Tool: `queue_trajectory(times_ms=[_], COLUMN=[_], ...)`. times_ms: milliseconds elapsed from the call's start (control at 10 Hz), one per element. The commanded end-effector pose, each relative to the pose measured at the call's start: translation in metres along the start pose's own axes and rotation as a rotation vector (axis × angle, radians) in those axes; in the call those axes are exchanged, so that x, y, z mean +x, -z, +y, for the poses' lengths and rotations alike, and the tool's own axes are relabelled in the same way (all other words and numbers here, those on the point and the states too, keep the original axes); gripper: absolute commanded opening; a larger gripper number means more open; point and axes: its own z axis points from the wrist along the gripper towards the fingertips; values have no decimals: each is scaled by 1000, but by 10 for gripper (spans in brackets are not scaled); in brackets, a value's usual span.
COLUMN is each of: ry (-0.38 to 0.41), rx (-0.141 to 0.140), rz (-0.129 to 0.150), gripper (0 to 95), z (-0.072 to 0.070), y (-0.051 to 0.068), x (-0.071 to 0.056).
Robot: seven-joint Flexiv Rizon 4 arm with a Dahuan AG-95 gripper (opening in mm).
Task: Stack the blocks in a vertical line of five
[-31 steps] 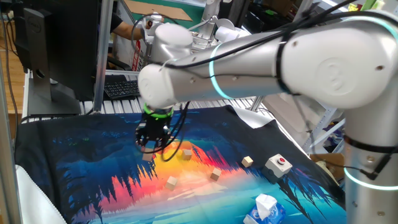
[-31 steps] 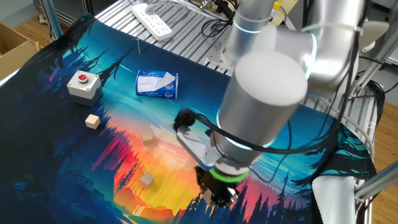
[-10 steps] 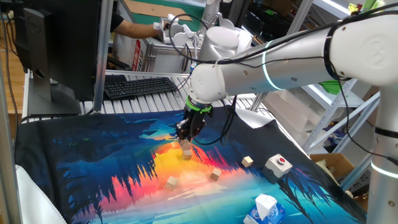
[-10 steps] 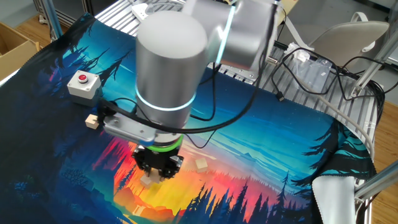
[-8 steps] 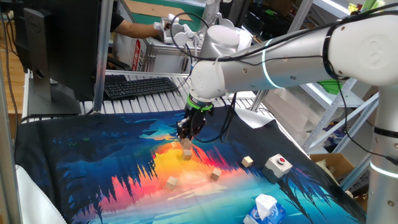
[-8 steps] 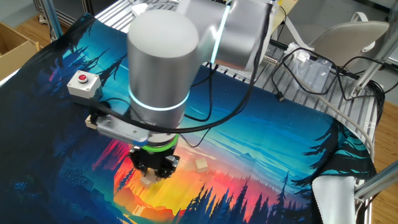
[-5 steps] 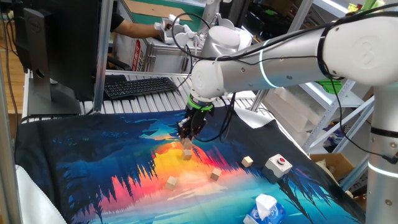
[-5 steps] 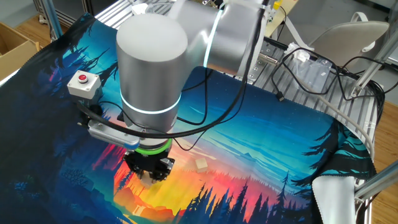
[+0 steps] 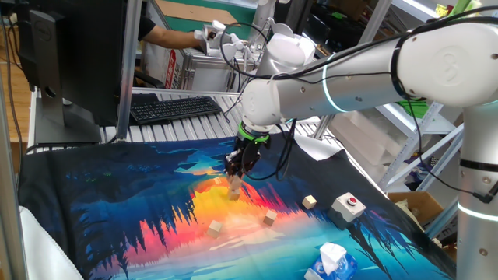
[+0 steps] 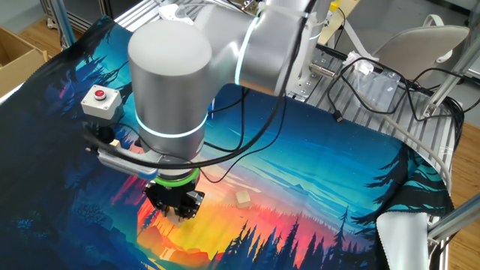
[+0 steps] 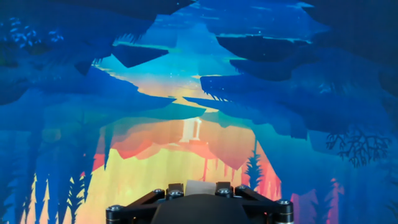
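My gripper (image 9: 235, 179) hangs over the middle of the printed mat, shut on a pale tan wooden block (image 11: 198, 186) that shows between the fingers in the hand view. It holds this block right over another block (image 9: 233, 193) lying on the mat; I cannot tell whether the two touch. Three more blocks lie apart on the mat: one at the front left (image 9: 214, 228), one in the middle (image 9: 269, 218) and one near the button box (image 9: 310, 201). In the other fixed view the gripper (image 10: 177, 213) is low over the mat, with one block (image 10: 243, 198) to its right.
A white box with a red button (image 9: 348, 204) stands at the mat's right edge and shows in the other fixed view (image 10: 100, 102). A blue-and-white carton (image 9: 331, 260) lies at the front right. A keyboard (image 9: 167, 107) and a monitor (image 9: 70, 54) stand behind the mat.
Three seconds ago the gripper carried the block over the left of the mat; it has moved right to above the middle block. In the last second it only shifted slightly and came a little lower.
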Motion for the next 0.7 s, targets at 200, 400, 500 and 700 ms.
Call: queue_trajectory(times_ms=[200,400,500,700], ry=[-16,-30,-38,-50], rx=[-2,-7,-12,-21], rz=[4,4,5,5], gripper=[0,0,0,0], z=[-1,-3,-4,-6], y=[-1,-1,-1,-2], x=[2,3,4,5])
